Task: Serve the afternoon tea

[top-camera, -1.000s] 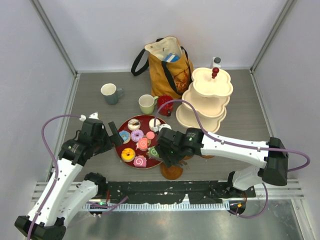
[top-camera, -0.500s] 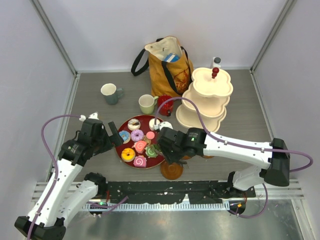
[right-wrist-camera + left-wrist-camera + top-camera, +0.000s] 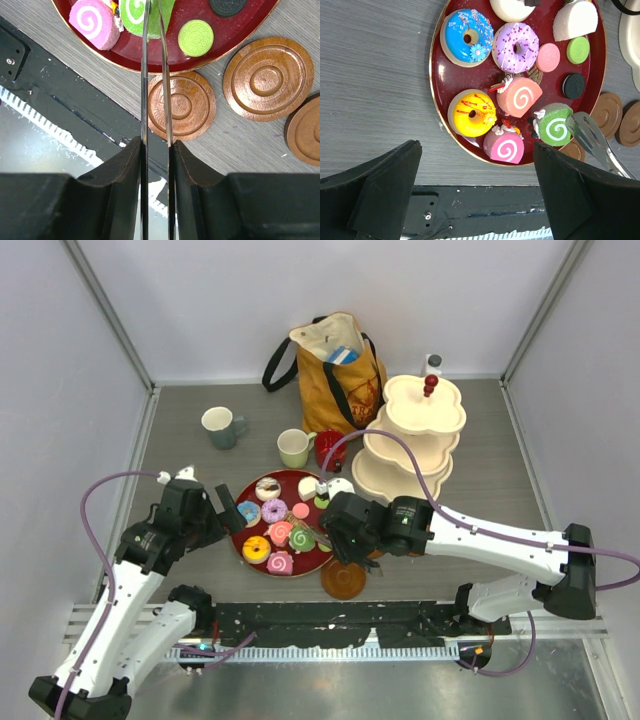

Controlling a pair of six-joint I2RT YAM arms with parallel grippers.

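Green roll cake between tongs squeezed by right pincer; left pincer agape.

White arms, black joints (purple cables).

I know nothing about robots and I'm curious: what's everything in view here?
tray: one, dark red, centre
donuts: four, blue, purple, yellow, white, on tray
roll cakes: three, two pink, one green, on tray
macarons: four, pink, two green, black, on tray
white cake piece: one, on tray
saucers: three, brown, right of tray
mugs: three, grey-green, pale green, red, behind tray
tiered stand: one, cream, back right
tote bag: one, mustard, back centre
tongs: one, metal, at green roll cake
left gripper: open, left of tray
right gripper: shut on tongs
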